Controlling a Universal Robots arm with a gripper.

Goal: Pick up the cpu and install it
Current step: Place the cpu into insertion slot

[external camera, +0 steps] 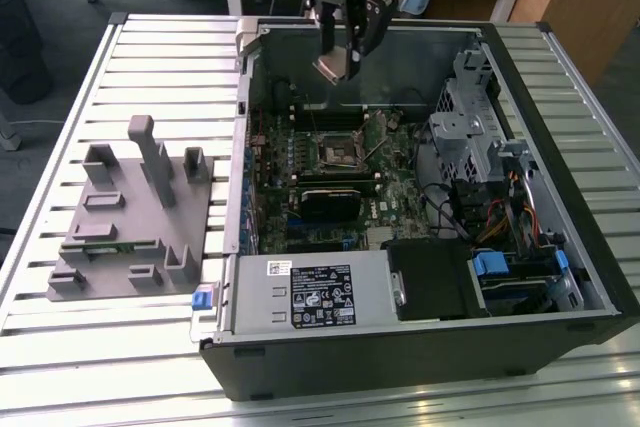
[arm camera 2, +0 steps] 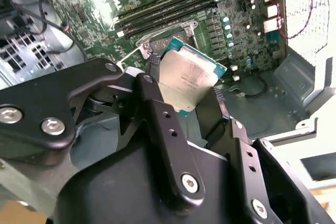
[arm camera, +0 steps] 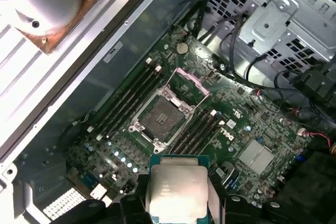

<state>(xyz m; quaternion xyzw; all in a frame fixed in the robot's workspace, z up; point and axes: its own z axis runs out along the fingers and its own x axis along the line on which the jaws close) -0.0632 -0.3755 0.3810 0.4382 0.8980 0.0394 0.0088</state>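
My gripper [external camera: 340,65] hangs over the back part of the open computer case [external camera: 590,247], shut on the cpu [external camera: 333,69]. The cpu [arm camera 2: 186,80] is a small flat square chip with a silvery top and green edges, pinched by its sides between the black fingers [arm camera 2: 153,103]. In the first wrist view the cpu [arm camera: 176,186] sits in the foreground, with the dark square socket [arm camera: 163,116] on the green motherboard below and beyond it. The socket's metal frame [arm camera: 187,81] stands flipped open. The socket [external camera: 338,152] lies in the middle of the board, below and in front of the gripper.
A grey plastic fixture [external camera: 130,217] with upright posts lies on the slatted table at the exterior view's left, a narrow green stick [external camera: 110,244] in it. Inside the case, memory slots [arm camera: 126,103] flank the socket, a drive cage [external camera: 480,132] and cables crowd the right, and a power supply [external camera: 310,292] lies in front.
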